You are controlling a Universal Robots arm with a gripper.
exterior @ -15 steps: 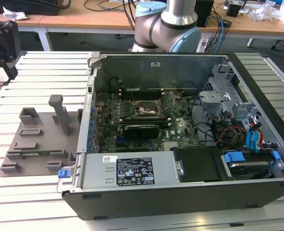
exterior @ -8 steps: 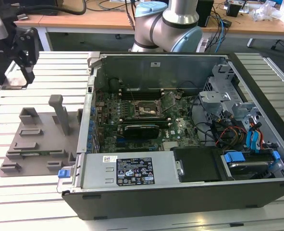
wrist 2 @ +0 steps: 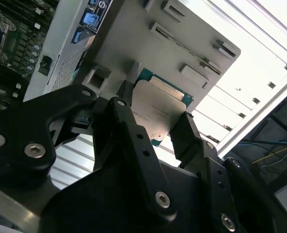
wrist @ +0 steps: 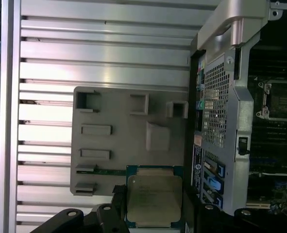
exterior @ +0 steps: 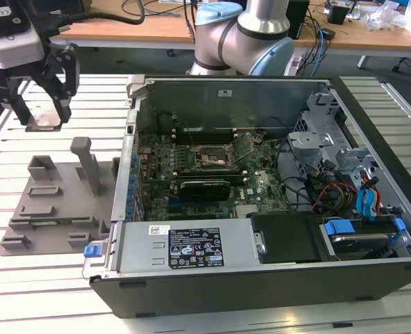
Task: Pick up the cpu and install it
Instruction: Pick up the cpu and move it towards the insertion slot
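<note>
The cpu (wrist: 154, 199), a flat square chip with a silvery top and a thin green edge, is clamped between my gripper's (wrist: 154, 206) two black fingers. The second wrist view shows the cpu (wrist 2: 159, 108) from closer, with the gripper (wrist 2: 158, 127) shut on its opposite edges. In the exterior view the gripper (exterior: 44, 120) hangs at the far left with the chip (exterior: 44, 113) in it, above the slatted table and behind the grey plastic tray (exterior: 52, 205). The motherboard socket (exterior: 208, 157) lies inside the open computer case, well to the exterior view's right of the gripper.
The open computer case (exterior: 261, 278) has a raised side wall (exterior: 131, 160) between the tray and the motherboard. The tray (wrist: 119, 136) carries upright posts (exterior: 87, 161). The arm's base (exterior: 243, 35) stands behind the case. Drive bays and cables (exterior: 337, 188) fill the case's right side.
</note>
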